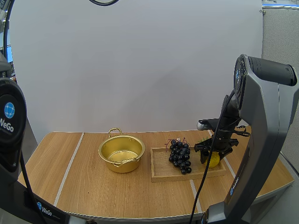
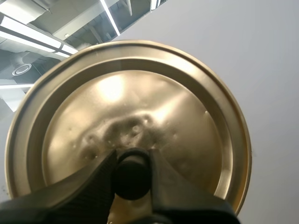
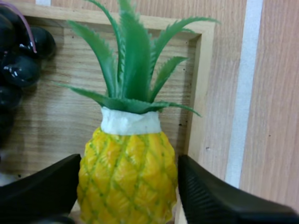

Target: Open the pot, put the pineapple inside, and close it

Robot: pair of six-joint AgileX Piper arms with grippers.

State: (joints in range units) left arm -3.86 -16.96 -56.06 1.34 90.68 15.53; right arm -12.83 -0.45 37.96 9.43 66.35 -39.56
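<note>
The left end effector [image 2: 132,158] is clamped on the black knob [image 2: 132,176] of the golden lid [image 2: 140,102], holding it off the pot [image 1: 122,166], which stands open on the surface [image 1: 93,186]. The right end effector [image 3: 130,161] is spread wide, a finger close on either side of the pineapple [image 3: 127,186], at the right end of the wooden tray [image 1: 187,178] beside the grapes [image 1: 180,157].

My left gripper [image 2: 132,175]: jaws clamped on the lid [image 2: 140,107]. My right arm [image 1: 261,121] arches forward, right gripper [image 1: 213,157] pointing down, jaws standing apart.
</note>
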